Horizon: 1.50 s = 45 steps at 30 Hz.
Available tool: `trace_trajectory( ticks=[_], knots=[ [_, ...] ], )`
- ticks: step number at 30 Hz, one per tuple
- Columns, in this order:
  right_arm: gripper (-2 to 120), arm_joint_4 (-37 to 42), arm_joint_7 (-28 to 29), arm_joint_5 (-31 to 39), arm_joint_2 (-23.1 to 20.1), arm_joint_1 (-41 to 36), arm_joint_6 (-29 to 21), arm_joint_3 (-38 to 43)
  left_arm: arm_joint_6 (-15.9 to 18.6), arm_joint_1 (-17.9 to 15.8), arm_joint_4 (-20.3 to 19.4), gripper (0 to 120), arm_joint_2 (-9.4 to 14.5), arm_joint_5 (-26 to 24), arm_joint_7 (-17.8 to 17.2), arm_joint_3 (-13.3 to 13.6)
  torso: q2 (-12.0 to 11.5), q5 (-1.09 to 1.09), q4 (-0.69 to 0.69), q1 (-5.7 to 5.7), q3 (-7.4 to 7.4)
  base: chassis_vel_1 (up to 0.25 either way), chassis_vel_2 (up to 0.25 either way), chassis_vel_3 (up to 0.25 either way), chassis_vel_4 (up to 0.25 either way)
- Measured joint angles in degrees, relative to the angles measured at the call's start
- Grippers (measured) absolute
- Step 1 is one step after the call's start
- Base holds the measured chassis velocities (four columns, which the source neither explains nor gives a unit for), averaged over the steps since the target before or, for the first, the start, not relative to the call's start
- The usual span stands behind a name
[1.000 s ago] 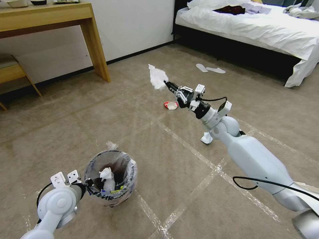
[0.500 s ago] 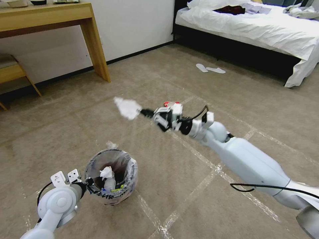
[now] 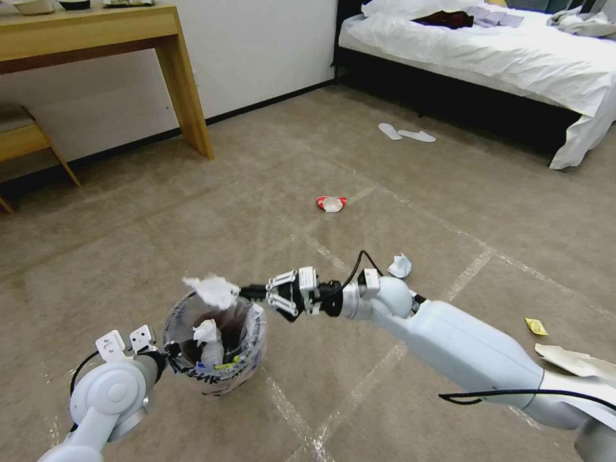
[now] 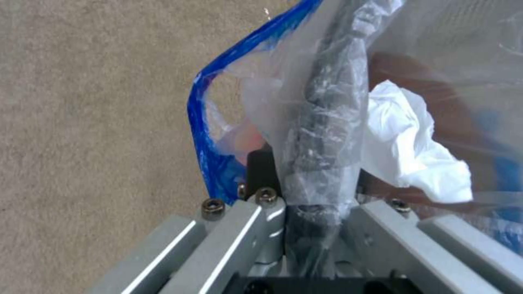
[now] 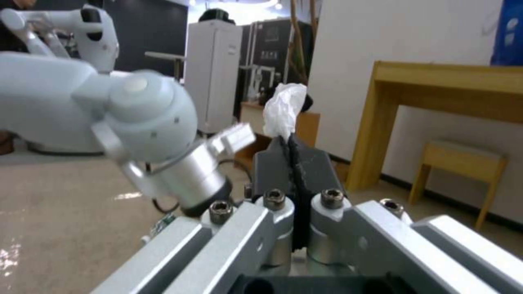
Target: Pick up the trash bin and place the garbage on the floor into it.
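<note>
Hanging just above the far rim of the small round trash bin lined with crinkled clear plastic (image 3: pixel 215 346), a crumpled white tissue (image 3: pixel 212 290) sticks out from the tips of the right gripper (image 3: pixel 247 292), whose dark fingers (image 5: pixel 294 163) are clenched together on its lower end. The bin sits off the beige carpeted floor (image 3: pixel 192 218) at the end of the left gripper (image 3: pixel 170 351), which is pinched on the bagged rim; in the left wrist view the dark rim wrapped in plastic (image 4: pixel 327 134) runs straight between that gripper's closed fingers, with another white wad (image 4: pixel 414 151) lying just inside the bin beyond them. By the look of it, the step in hand is the drop: the tissue is at the mouth but not yet clearly over the middle. The next move calls for carrying it slightly farther inward over the opening, then releasing the fingers so it falls clear of the rim. Well beyond the right fingers, a crushed red-and-white paper bowl (image 3: pixel 331 203) lies on the carpet, with a bluish paper wad (image 3: pixel 400 265) and a small yellow wrapper (image 3: pixel 536 326) off to the right.
</note>
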Motion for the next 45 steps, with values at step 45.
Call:
trace_trajectory(
  ticks=[45],
  knots=[
    [35,-10.7,0.3,-4.8,7.1,1.5,3.8,-3.1,0.4,3.0,-5.0,1,-0.2,-0.5,-0.7,-0.9,0.0,0.00,0.00,0.00,0.00,0.000,0.000,0.000,0.000]
  ],
)
